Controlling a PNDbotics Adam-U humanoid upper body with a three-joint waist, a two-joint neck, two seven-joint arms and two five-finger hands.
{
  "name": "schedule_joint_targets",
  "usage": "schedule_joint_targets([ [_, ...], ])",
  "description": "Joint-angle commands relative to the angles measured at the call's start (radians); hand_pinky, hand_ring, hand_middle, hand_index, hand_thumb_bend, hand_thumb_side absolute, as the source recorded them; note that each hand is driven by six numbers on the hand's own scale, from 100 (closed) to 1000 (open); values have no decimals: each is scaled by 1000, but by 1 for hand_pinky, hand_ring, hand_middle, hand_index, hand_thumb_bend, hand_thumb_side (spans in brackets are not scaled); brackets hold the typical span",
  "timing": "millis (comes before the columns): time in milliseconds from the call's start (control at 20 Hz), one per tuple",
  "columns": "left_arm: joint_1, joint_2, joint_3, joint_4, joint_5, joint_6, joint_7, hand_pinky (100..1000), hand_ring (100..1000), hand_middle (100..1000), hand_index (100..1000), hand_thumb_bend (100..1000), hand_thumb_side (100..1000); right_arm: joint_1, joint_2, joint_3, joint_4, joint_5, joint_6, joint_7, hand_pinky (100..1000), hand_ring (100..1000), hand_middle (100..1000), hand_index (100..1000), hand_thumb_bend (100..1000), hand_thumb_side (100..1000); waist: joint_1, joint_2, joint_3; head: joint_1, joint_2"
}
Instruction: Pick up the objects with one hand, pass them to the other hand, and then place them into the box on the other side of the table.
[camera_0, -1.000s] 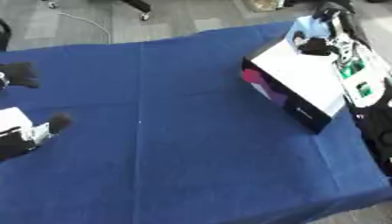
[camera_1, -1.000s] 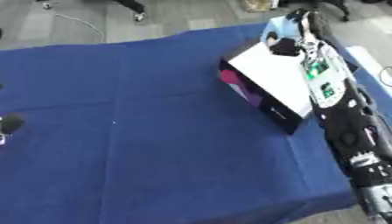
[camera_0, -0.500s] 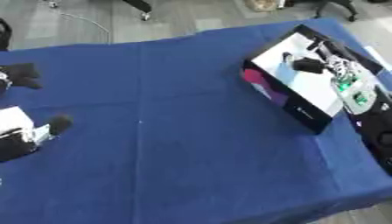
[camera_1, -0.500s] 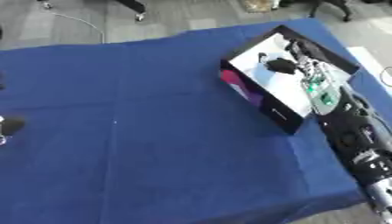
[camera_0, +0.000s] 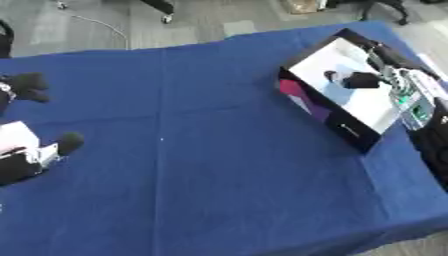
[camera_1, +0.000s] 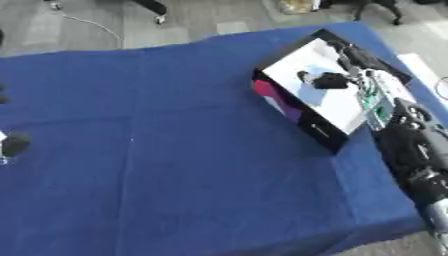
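Blue cloth covers the table (camera_0: 219, 165) across nearly the whole frame, and at its upper right stands the box (camera_0: 350, 95), black-walled with a white inner floor and a pink-and-purple patch on its near-left outer side; it sits askew to the table edge, its long axis running from upper centre toward the right edge. Over the white floor, the right hand (camera_1: 328, 80) shows as a dark shape with fingers open, the arm behind it running down the right edge with a white and green panel on the forearm. Whether those fingers touch anything cannot be told; something light blue shows under them on the white floor. A second ago this hand was above the box's far upper corner, and half a second ago it had come in over the white floor; now it lies nearer the middle of the box interior, lower in the frame. The box and cloth keep their places relative to each other. At the left edge the left hand (camera_0: 35, 150) shows only in part, a dark rounded fingertip beside a white block and a black part below it, cut off by the frame, so I cannot tell how its fingers are set. Above it at the left edge lies another dark, blurred shape (camera_0: 26, 82) whose nature is unclear. Grey floor and a cable show along the top.
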Motion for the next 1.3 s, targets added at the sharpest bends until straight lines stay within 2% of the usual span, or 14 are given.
schedule_joint_targets([
  [50, -5, 8, 11, -18, -7, 1, 0, 850, 614, 640, 799, 824, 608, -15, -13, -33, -88, 50, -41, -51, 888, 962, 941, 1000, 470, 578, -7, -23, -2, 6, -2],
  [100, -5, 8, 12, -18, -8, 2, 0, 850, 614, 640, 798, 826, 606, -15, -4, -39, -115, 56, -54, -68, 885, 953, 924, 1000, 448, 494, -7, -23, -2, 8, -2],
  [200, -5, 8, 14, -16, -11, 4, 2, 850, 615, 641, 798, 825, 604, -25, 27, -39, -168, 51, -82, -101, 882, 945, 905, 1000, 405, 413, -6, -24, -2, 13, -2],
  [300, -6, 9, 15, -14, -15, 5, 2, 849, 614, 642, 799, 824, 601, -31, 65, -30, -219, 32, -113, -132, 875, 932, 881, 1000, 353, 346, -5, -24, -3, 15, -2],
  [350, -7, 9, 16, -12, -18, 6, 2, 849, 615, 642, 799, 824, 600, -31, 86, -23, -246, 20, -129, -149, 874, 931, 878, 1000, 345, 342, -4, -24, -4, 15, -2],
  [400, -9, 10, 17, -11, -22, 7, 2, 849, 615, 643, 799, 824, 598, -14, 112, -15, -316, 4, -147, -175, 869, 925, 865, 1000, 304, 324, -3, -24, -4, 17, -2],
  [450, -9, 12, 19, -9, -27, 8, 2, 850, 617, 645, 801, 823, 595, 27, 149, -1, -452, -16, -149, -193, 864, 917, 848, 1000, 268, 305, -2, -23, -5, 20, -2],
  [550, -10, 17, 21, -3, -40, 11, -1, 850, 621, 650, 805, 823, 591, 88, 218, 40, -667, -64, -126, -167, 859, 908, 832, 1000, 233, 297, -1, -22, -6, 28, -2],
  [600, -10, 21, 23, -2, -48, 12, -3, 850, 625, 654, 808, 824, 590, 106, 247, 62, -738, -87, -120, -144, 860, 908, 829, 1000, 222, 295, 0, -21, -7, 35, -2],
  [700, -15, 45, 28, 0, -73, 16, -14, 849, 634, 664, 816, 823, 582, 134, 312, 122, -839, -137, -143, -88, 857, 903, 817, 1000, 188, 291, 2, -21, -11, 69, -2],
  [850, -27, 115, 39, 2, -125, 30, -46, 845, 645, 671, 822, 804, 559, 159, 382, 217, -924, -219, -214, 1, 859, 898, 815, 1000, 177, 276, 7, -22, -18, 175, -2],
  [950, -38, 180, 39, 2, -156, 34, -74, 840, 650, 672, 829, 800, 537, 165, 401, 270, -960, -268, -260, 51, 857, 891, 811, 1000, 163, 268, 12, -24, -21, 239, -2],
  [1100, -57, 293, 32, 1, -200, 34, -115, 831, 669, 692, 849, 790, 511, 162, 406, 328, -986, -338, -298, 104, 856, 886, 808, 1000, 128, 266, 21, -27, -22, 288, -2],
  [1300, -78, 449, 20, 8, -251, 24, -178, 823, 690, 724, 863, 785, 487, 159, 401, 368, -990, -390, -321, 165, 858, 888, 810, 1000, 100, 275, 29, -27, -28, 307, -2],
])
